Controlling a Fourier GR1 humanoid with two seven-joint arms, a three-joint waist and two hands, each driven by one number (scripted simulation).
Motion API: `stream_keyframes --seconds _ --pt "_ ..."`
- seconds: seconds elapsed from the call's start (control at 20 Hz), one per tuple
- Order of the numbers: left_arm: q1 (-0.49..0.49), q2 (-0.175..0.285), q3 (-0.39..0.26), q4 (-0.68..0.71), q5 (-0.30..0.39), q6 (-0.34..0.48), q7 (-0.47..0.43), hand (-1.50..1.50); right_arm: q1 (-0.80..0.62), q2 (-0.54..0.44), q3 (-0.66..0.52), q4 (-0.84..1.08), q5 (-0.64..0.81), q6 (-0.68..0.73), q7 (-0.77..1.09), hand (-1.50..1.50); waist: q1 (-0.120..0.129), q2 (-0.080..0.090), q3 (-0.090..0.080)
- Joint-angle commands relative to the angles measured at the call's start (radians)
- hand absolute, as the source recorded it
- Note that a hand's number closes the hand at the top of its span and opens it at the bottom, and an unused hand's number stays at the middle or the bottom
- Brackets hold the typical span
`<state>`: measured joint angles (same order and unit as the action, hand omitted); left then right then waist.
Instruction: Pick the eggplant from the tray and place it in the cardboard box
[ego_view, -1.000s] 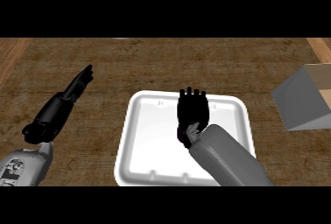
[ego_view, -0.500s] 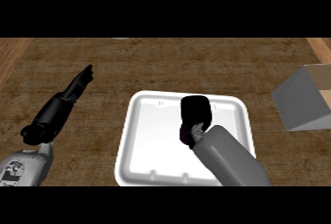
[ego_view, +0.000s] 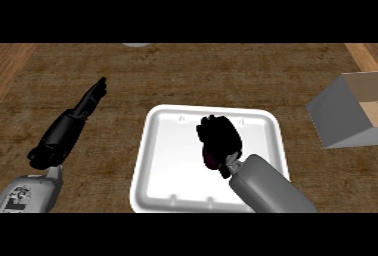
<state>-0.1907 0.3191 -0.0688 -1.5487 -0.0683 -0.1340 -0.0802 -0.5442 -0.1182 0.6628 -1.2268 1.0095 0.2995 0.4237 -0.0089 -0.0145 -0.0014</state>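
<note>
My right hand (ego_view: 219, 137) sits over the middle of the white tray (ego_view: 170, 165), fingers curled down round the eggplant (ego_view: 210, 159); only a purple sliver shows under my palm. My left hand (ego_view: 90, 100) lies straight-fingered over the desk (ego_view: 221, 75), left of the tray. The cardboard box (ego_view: 343, 117) stands well apart on the right.

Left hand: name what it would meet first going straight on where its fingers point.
The way looks free: the left hand points past the tray, over bare counter, toward a small grey thing at the far edge; depth is unclear.
</note>
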Motion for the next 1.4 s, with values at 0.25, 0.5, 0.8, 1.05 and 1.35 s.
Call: stream_keyframes --seconds 0.25,0.5,0.8,1.05,1.35 --pt "0.028 0.001 0.025 0.009 0.019 0.003 0.001 0.0 0.191 -0.213 0.284 -0.362 -0.106 -0.06 -0.603 1.5 -0.042 -0.007 0.007" --pt "0.046 0.026 0.043 0.01 0.0 0.013 -0.012 0.0 0.253 -0.463 0.225 -0.649 -0.15 -0.188 -0.816 1.5 -0.081 -0.01 0.006" --pt "0.086 0.047 0.081 -0.01 0.025 0.004 -0.02 0.0 0.411 -0.761 0.013 -0.881 -0.311 -0.317 -0.997 1.5 -0.098 -0.007 0.006" --pt "0.091 0.037 0.078 -0.047 0.035 0.005 0.0 0.0 0.546 -0.819 -0.283 -0.87 -0.633 -0.368 -0.979 1.5 -0.093 0.004 0.007" --pt "0.087 0.02 0.046 -0.067 0.018 0.003 0.012 0.0 0.608 -0.906 -0.633 -0.727 -0.997 -0.288 -1.011 1.5 -0.055 0.007 0.004"
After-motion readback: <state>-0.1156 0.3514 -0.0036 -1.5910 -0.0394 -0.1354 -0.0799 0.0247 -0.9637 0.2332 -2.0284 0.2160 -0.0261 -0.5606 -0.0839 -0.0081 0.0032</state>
